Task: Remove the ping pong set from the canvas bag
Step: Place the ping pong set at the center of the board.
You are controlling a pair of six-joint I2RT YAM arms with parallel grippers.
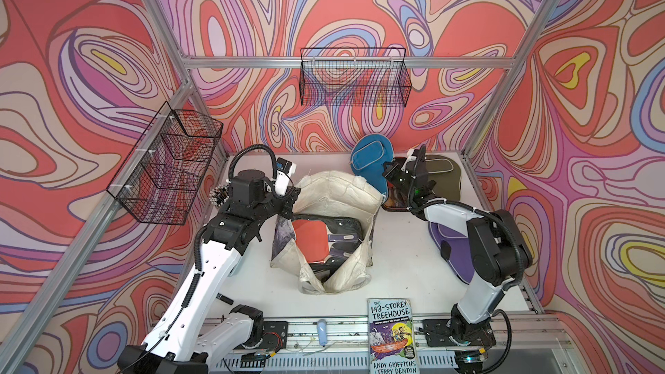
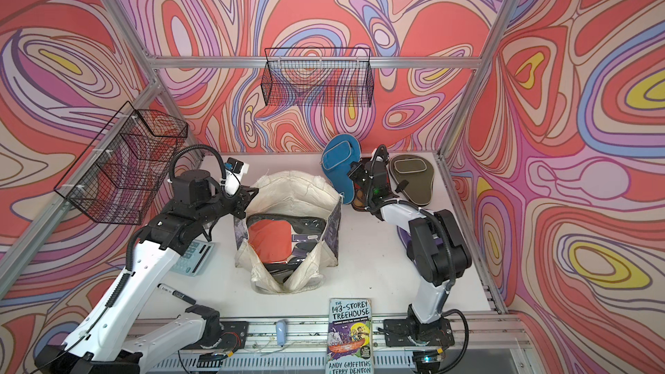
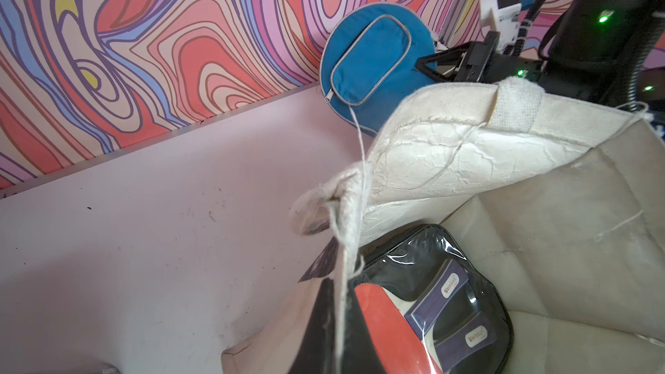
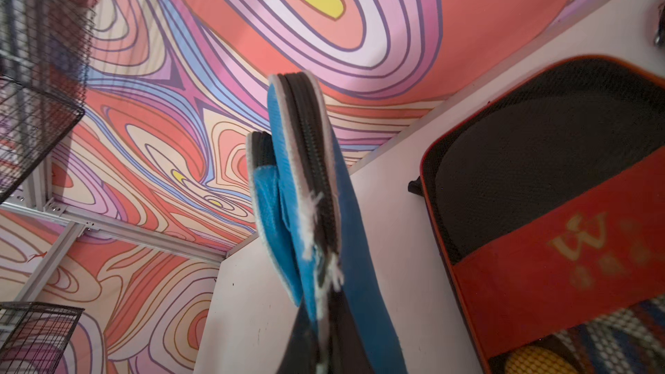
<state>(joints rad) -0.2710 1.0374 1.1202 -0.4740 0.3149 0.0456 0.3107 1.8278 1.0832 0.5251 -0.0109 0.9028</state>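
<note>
Left arm [image 1: 212, 268]: white shells with small dark holes, black joint housings, black ribbed conduit [image 1: 252, 149], white camera block [image 1: 284, 174]. Right arm [image 1: 475, 282]: same build, green lamps [image 1: 417, 191] lit at the wrist. Left gripper [image 1: 290, 205] and right gripper [image 1: 387, 173]: black. Black base plates [image 1: 273, 332], near edge.

The canvas bag [image 1: 334, 188]: cream, crumpled, mouth open, at the centre of the table [image 1: 396, 268]. Inside it lies a clear black-edged pack [image 1: 342, 242] showing a red paddle [image 1: 307, 235]. The blue case [image 1: 370, 163]: zipped, tilted up near the far edge. The olive case [image 1: 444, 178]: flat, far right corner. The purple case [image 1: 451, 246]: flat by the right edge, partly hidden. A red-trimmed mesh pack [image 4: 539, 210]: flat beside the blue case.
</note>
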